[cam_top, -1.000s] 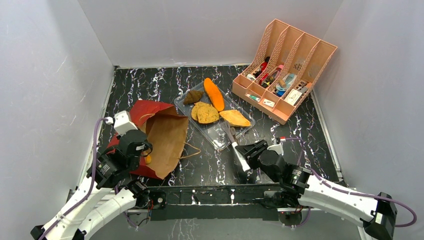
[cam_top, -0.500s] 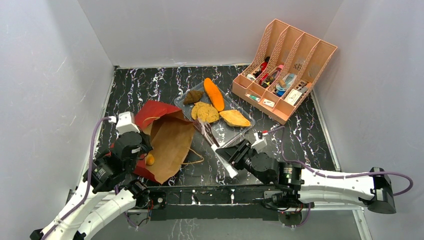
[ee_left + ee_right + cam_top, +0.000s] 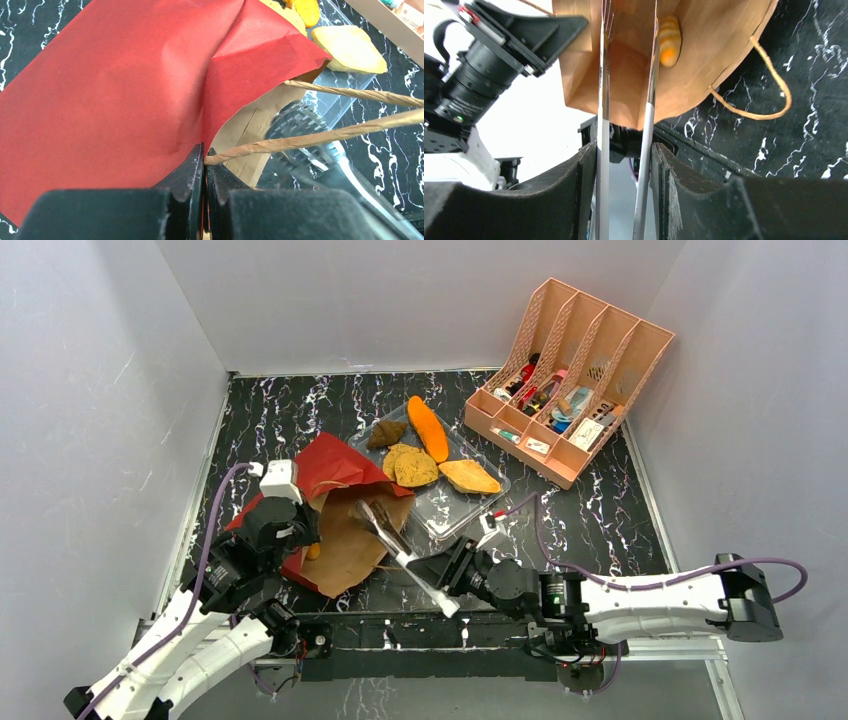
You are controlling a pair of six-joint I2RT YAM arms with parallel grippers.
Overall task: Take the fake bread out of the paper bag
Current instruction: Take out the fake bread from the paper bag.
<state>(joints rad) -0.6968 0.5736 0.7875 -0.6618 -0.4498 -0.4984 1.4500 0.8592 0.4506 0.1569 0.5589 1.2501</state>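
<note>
The paper bag (image 3: pixel 330 465), red outside and brown inside, lies on its side with its mouth toward the right arm. My left gripper (image 3: pixel 297 532) is shut on the bag's rim (image 3: pixel 205 155) beside a twisted handle (image 3: pixel 325 137) and holds the mouth open. My right gripper (image 3: pixel 440 578) is shut on white-handled metal tongs (image 3: pixel 385 532), whose tips sit in the bag's mouth. In the right wrist view the open tong arms (image 3: pixel 603 75) point into the bag (image 3: pixel 624 85), close to a small orange bread piece (image 3: pixel 670 40) inside. That piece also shows in the top view (image 3: pixel 313 550).
A clear tray (image 3: pixel 440 510) behind the bag holds a dark lump (image 3: pixel 386 433), an orange loaf (image 3: pixel 428 428), tan round pieces (image 3: pixel 410 466) and a yellow piece (image 3: pixel 470 477). A pink file organiser (image 3: pixel 570 370) stands at the back right. Grey walls surround the table.
My right arm has swung left with the tongs, from the tray's front edge to the bag's mouth. My left gripper has shifted right, moving the bag's rim.
</note>
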